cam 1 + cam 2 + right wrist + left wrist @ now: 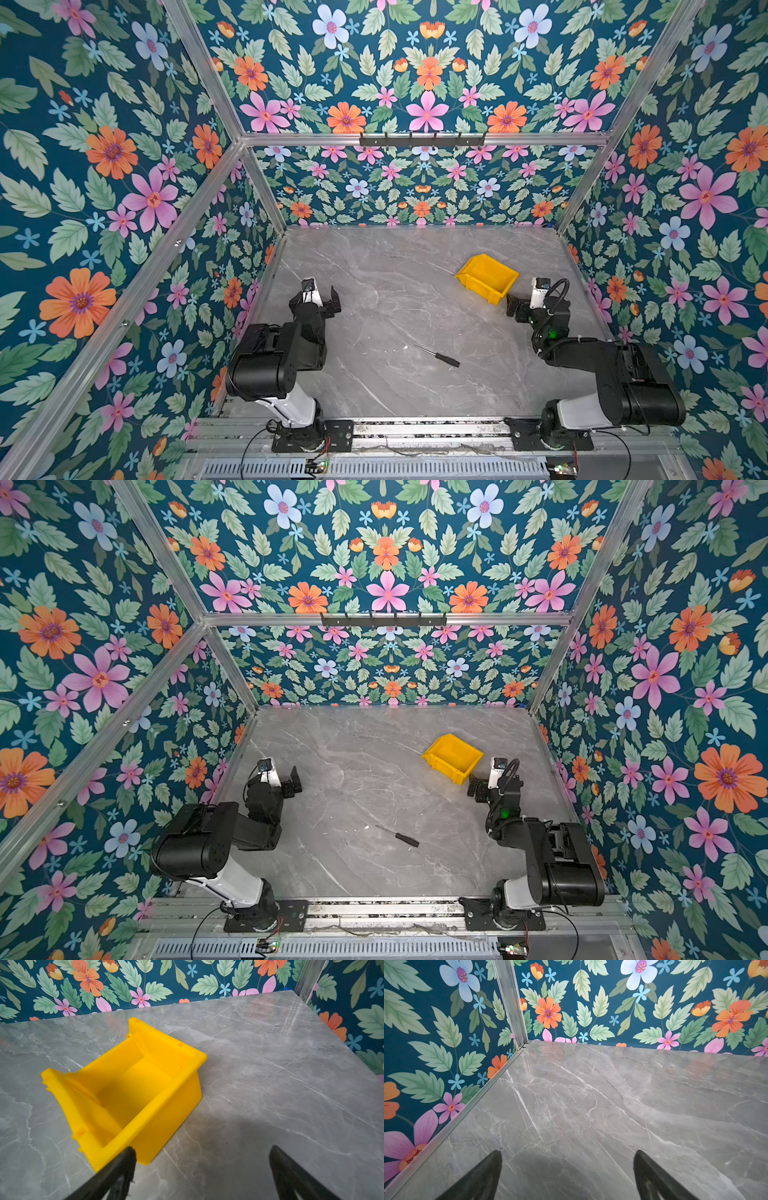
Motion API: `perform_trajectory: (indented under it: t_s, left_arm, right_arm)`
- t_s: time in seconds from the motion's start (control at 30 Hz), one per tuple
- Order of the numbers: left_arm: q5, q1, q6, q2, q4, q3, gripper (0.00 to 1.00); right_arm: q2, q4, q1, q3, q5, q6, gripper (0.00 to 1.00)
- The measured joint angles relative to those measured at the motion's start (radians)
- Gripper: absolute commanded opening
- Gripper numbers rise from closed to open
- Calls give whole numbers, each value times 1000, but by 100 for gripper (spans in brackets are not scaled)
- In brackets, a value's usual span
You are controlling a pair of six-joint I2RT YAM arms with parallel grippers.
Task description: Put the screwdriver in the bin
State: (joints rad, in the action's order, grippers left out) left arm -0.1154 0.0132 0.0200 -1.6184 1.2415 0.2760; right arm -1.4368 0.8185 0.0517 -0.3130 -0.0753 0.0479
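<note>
Screwdriver (437,357) lying free at lower centre of a top view, bin (482,291) empty up-right of it, right gripper (201,1159) and left gripper (568,1159) both spread wide, holding nothing (good), so I'd drop squarely across the ribbed black handle, not the thin shaft.

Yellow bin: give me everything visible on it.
The bin is bright yellow and plastic-looking, rectangular with sloped walls. It has a thick rim with small holes and a lower cut-away lip on the side away from the right gripper. It stands upright and empty on the grey marble table, right of centre, turned diagonally. The open gripper sits close by its near corner; contact cannot be told.
</note>
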Motion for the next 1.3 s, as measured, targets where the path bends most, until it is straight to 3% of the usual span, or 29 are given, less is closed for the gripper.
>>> perform_trajectory:
  t_s: [1.03, 1.3]
  left_arm:
    - [7, 0, -1, 2, 0, -3, 100]
    - [101, 11, -50, 172, -79, -5, 100]
  right_arm:
    - [0, 0, 0, 0, 0, 0, 99]
    - [77, -37, -6, -6, -69, -30, 99]
